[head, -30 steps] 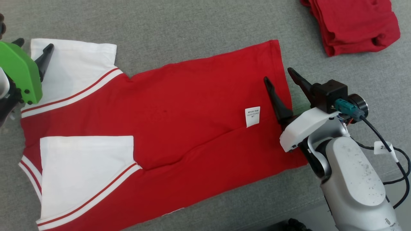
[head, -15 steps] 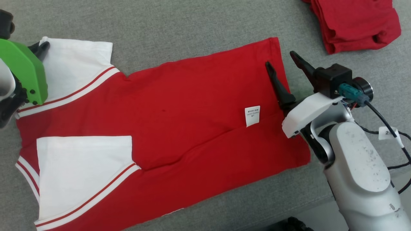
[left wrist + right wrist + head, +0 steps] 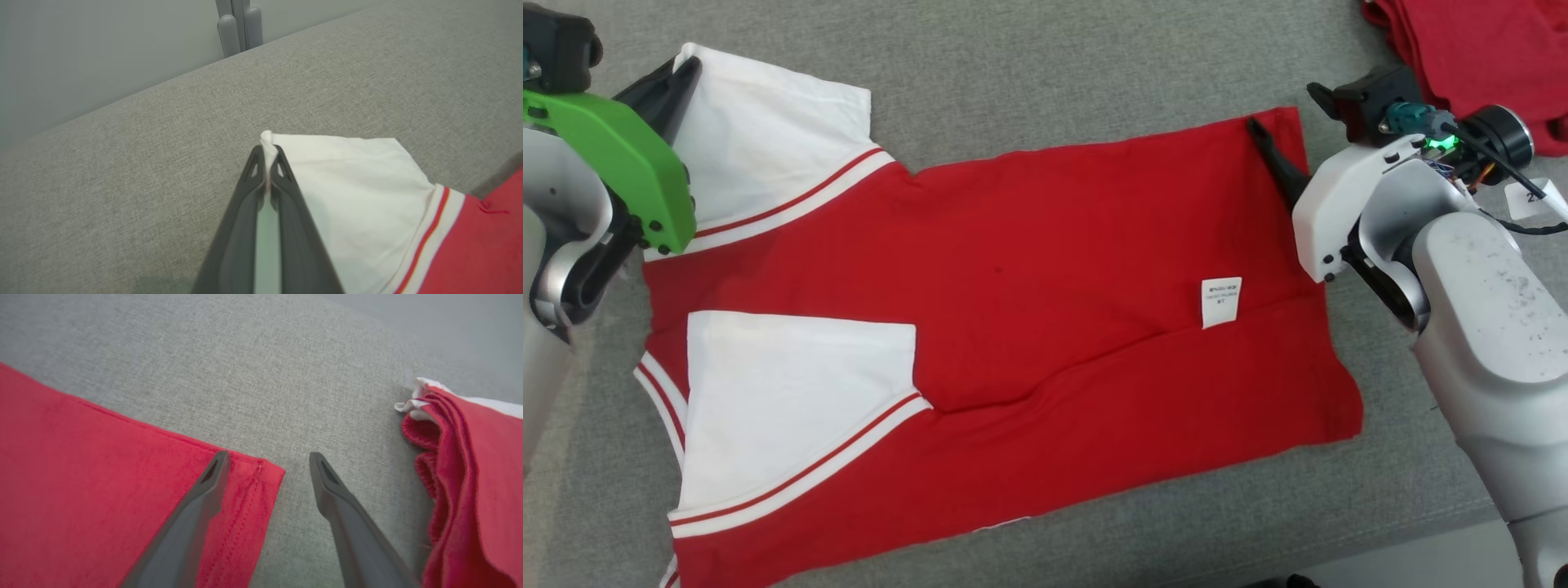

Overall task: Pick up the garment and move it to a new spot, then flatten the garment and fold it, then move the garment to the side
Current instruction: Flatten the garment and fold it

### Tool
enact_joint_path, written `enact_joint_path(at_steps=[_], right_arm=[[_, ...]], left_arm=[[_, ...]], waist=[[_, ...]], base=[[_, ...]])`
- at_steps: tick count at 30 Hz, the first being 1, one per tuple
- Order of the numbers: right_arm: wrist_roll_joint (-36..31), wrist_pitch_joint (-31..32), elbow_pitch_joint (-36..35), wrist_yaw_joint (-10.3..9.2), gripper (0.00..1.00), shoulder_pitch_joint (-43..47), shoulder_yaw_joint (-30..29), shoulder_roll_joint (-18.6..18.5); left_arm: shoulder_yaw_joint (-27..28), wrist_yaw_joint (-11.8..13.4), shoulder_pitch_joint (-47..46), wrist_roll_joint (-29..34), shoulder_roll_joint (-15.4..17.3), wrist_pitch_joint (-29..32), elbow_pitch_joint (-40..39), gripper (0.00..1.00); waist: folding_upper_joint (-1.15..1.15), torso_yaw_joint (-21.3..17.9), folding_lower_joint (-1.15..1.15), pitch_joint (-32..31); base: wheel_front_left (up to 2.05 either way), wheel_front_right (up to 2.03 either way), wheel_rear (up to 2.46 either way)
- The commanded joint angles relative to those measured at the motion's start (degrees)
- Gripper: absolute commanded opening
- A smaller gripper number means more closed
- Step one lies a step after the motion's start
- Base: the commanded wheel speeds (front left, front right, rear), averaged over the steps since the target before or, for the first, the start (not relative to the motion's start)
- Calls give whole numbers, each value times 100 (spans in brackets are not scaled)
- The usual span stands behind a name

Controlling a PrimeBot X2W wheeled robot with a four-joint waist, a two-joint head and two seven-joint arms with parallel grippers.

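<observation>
The garment (image 3: pixel 1029 269) lies flat on the grey surface (image 3: pixel 1054 73), long axis left-right; left gripper (image 3: pixel 267 153) pinches its far-left white sleeve corner (image 3: pixel 347 171), right gripper (image 3: pixel 269 456) straddles the far-right hem corner (image 3: pixel 265 475), fingers apart.

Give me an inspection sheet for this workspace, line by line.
Surface: grey fabric surface, creased nowhere visible.
Job's things: red garment with white sleeves, lying flat, near side folded inward, label showing.
Clutter: folded red pile at far right.
End effectors: left end effector shut on the white sleeve corner; right end effector open, one finger over the hem corner, the other over bare surface.
Cables: black cable with white tag at the right wrist.
Surroundings: pale wall and grey post beyond the surface's edge.
</observation>
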Motion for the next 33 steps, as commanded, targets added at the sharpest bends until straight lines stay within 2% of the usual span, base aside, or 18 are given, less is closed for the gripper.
enact_joint_path(at_steps=[1, 5, 6, 8, 10, 15, 22, 26, 33], right_arm=[[67, 126, 85, -10, 100, -53, 71, -101], [373, 521, 202, -9, 99, -21, 334, -315], [475, 607, 189, -9, 67, 10, 380, -363], [619, 739, 149, -9, 24, 60, 445, -438], [690, 800, 95, -9, 0, 84, 483, -489], [725, 602, 0, -9, 0, 19, 475, -484], [484, 5, 215, -9, 0, -160, 397, -358], [388, -369, 189, -9, 0, 60, 430, -415], [482, -932, -243, -9, 0, 947, 153, -501]], left_arm=[[-40, 6, 93, 71, -29, -70, -56, 0], [-149, 7, 178, 71, -61, -213, -215, 0], [-178, 6, 199, 70, -71, -238, -257, 0], [-229, 6, 227, 81, -77, -293, -325, 0], [-271, 7, 248, 86, -79, -330, -373, 0], [-312, 6, 224, 81, -92, -471, -430, 0], [-392, 6, 240, 17, -141, -750, -426, 0], [-353, 17, 556, -100, -84, -1031, -565, 0], [-168, 316, 1681, -407, 164, -1578, -1175, 0]], waist=[[0, 144, 0, -50], [0, 256, 0, -125], [0, 278, 0, -149], [0, 301, 0, -181], [0, 315, 0, -207], [0, 333, 0, -304], [0, 380, 0, -571], [0, 443, 0, -785], [0, 580, 0, -1210]], base=[[0, 0, 0], [0, 0, 0], [0, 0, 0], [0, 0, 0], [0, 0, 0], [0, 0, 0], [0, 0, 0], [0, 0, 0], [0, 0, 0]])
